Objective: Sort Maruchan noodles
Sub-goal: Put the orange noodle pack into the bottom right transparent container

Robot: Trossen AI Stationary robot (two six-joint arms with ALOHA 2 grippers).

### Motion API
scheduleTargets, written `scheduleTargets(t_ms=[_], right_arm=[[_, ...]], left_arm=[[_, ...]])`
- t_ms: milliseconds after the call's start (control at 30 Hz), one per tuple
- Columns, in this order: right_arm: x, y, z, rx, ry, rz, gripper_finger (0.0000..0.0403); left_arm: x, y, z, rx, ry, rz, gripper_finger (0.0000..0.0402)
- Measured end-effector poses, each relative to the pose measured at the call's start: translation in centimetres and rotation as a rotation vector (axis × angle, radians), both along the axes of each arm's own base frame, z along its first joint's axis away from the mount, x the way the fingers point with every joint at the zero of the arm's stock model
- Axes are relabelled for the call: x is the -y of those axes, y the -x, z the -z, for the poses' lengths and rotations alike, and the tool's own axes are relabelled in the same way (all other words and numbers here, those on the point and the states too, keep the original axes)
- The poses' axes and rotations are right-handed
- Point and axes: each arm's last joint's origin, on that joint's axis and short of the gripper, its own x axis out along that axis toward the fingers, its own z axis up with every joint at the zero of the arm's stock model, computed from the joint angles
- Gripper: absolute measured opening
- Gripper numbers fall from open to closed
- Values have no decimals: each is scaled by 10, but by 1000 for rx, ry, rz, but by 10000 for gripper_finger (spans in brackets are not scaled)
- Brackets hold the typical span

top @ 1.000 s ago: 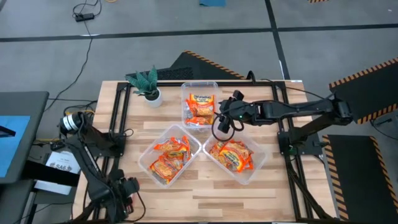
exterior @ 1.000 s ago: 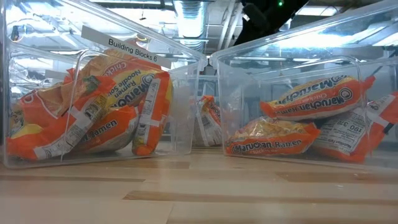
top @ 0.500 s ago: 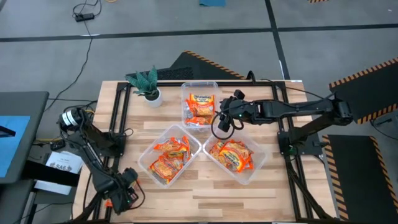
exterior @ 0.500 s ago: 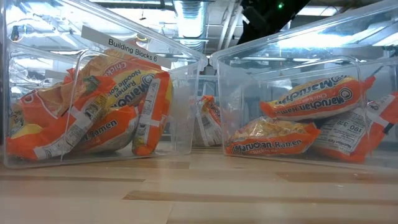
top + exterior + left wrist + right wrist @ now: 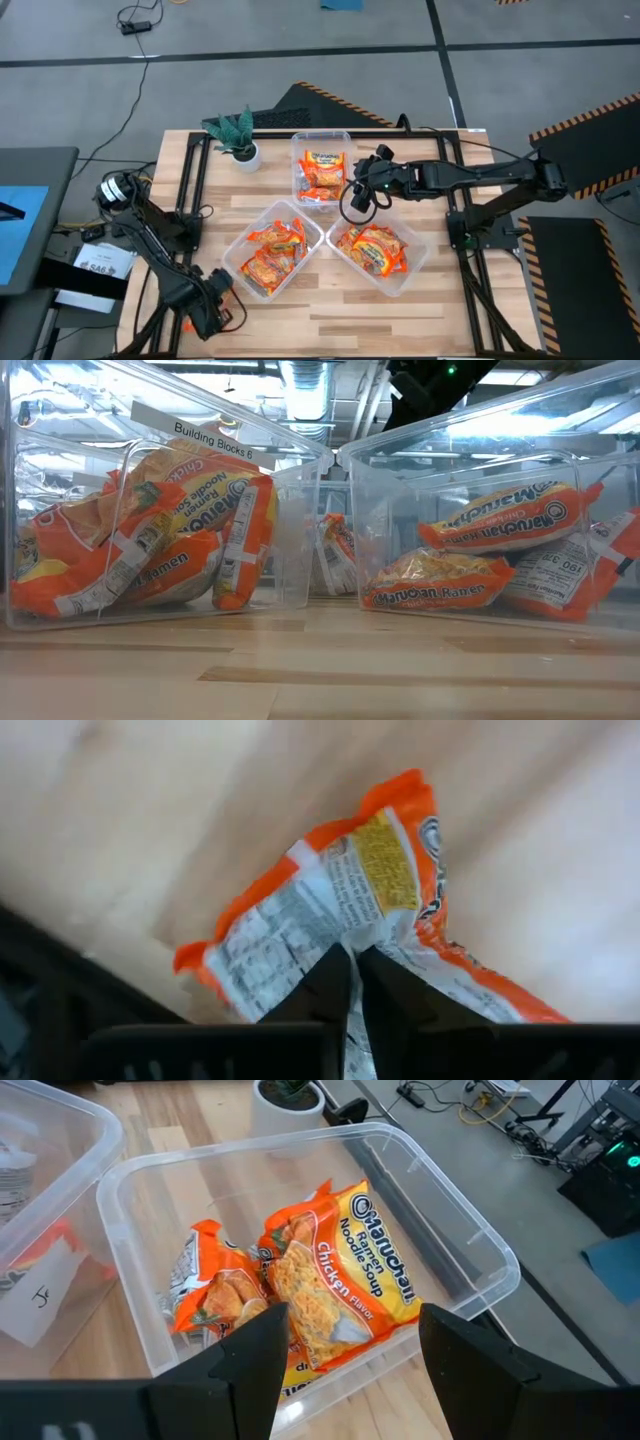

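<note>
My left gripper [image 5: 207,312] is near the table's near left corner, shut on an orange Maruchan packet [image 5: 340,890] whose grey printed back faces the wrist camera. My right gripper [image 5: 356,203] is open and empty beside the right side of the far clear tub [image 5: 322,135]; the packets in that tub [image 5: 335,1285] lie beyond its fingers. Further packets lie in the near left tub [image 5: 270,250] and the near right tub [image 5: 378,252]. My left gripper pinches the packet between its two shut fingers at a crumpled spot on its grey back, near one edge [image 5: 352,935]. The packet stretches out ahead of the fingers over the wooden tabletop. I cannot tell whether it is clear of the table.
A small green potted plant [image 5: 238,135] stands at the far left of the table. The three tubs fill the table's middle; bare wood shows at the left side [image 5: 205,215] and along the near edge. In the low view the two near tubs [image 5: 150,530] stand close in front.
My left gripper has moved along the table's near edge toward the right, closer to the near left tub, closing on the packet. My right gripper has kept still beside the far tub.
</note>
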Motion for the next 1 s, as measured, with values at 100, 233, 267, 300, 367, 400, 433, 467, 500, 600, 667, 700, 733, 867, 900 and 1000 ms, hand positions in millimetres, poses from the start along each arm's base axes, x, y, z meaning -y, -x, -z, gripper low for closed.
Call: scheduleTargets(t_ms=[100, 233, 267, 300, 367, 400, 433, 467, 500, 600, 667, 700, 733, 867, 900, 1000], right_arm=[[0, 0, 0, 0, -1, 0, 244], [0, 0, 0, 1, -1, 1, 244], [0, 0, 0, 1, -1, 1, 244], [0, 0, 0, 1, -1, 1, 244], [0, 0, 0, 1, -1, 1, 244], [0, 0, 0, 1, -1, 1, 244], [0, 0, 0, 1, 0, 0, 244], [0, 0, 0, -1, 3, -2, 244], [0, 0, 0, -4, 6, -4, 244], [0, 0, 0, -16, 23, -18, 244], [-2, 3, -3, -19, 39, -36, 244], [-3, 5, -6, -14, 51, -46, 244], [-5, 6, -10, -1, 62, -59, 244], [-12, 19, -25, 45, 80, -91, 244], [-13, 24, -30, 62, 81, -96, 244], [-20, 35, -43, 117, 83, -118, 244]], left_arm=[[9, -10, -17, 19, 75, 110, 4], [23, -19, -45, 63, 184, 315, 1], [26, -21, -52, 80, 208, 367, 1], [29, -23, -60, 101, 228, 409, 1], [33, -28, -77, 146, 255, 463, 0], [34, -31, -86, 170, 265, 481, 0], [34, -34, -97, 195, 272, 495, 0], [34, -37, -108, 229, 266, 513, 0], [33, -39, -121, 266, 243, 540, 0], [25, -46, -159, 396, 141, 632, 0], [17, -51, -184, 490, 45, 713, 0], [11, -54, -195, 537, -14, 760, 0], [5, -57, -206, 582, -80, 806, 0], [-21, -75, -234, 696, -371, 947, 0], [-29, -81, -237, 702, -415, 962, 0], [-57, -103, -240, 715, -490, 991, 0]])
